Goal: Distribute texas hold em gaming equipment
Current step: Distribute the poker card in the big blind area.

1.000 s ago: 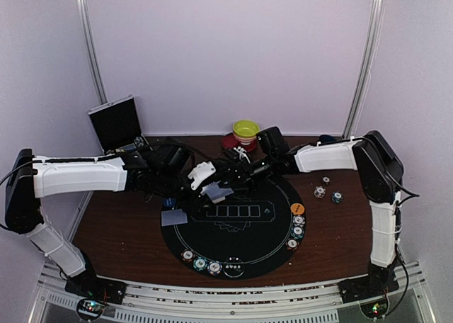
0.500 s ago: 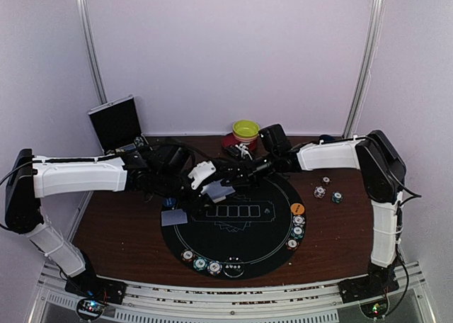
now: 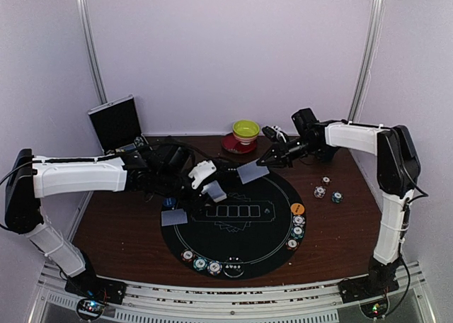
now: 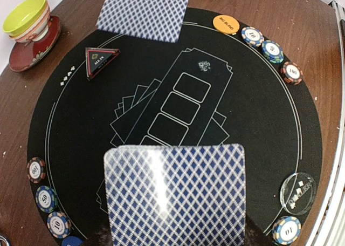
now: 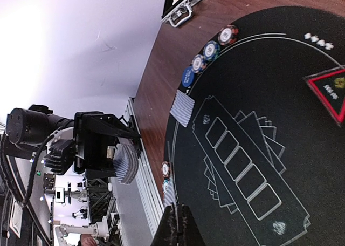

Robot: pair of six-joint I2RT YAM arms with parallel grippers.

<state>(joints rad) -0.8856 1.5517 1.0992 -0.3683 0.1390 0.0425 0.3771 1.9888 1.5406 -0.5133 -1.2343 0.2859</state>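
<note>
My left gripper point(image 3: 210, 187) hovers over the left of the black poker mat point(image 3: 241, 231), holding a deck of blue-backed cards point(image 4: 175, 195) that hides its fingers in the left wrist view. Over the mat's far edge my right gripper point(image 3: 263, 163) is shut on a single card point(image 3: 251, 173), which shows edge-on point(image 5: 168, 197) in its own view. Another card point(image 3: 173, 217) lies face down at the mat's left rim. Striped chips point(image 3: 200, 264) line the near rim and more chips point(image 3: 297, 231) line the right rim below an orange disc point(image 3: 298, 208).
A yellow-green bowl point(image 3: 245, 129) on a red saucer point(image 3: 233, 144) stands at the back. An open case point(image 3: 117, 121) sits back left. Three loose chips point(image 3: 320, 192) lie on the wood right of the mat. A red-edged triangle marker point(image 4: 99, 60) and a clear disc point(image 4: 297, 192) rest on the mat.
My right gripper closed on one card at the deck and drew back to the right with it. The left arm and the deck stayed put.
</note>
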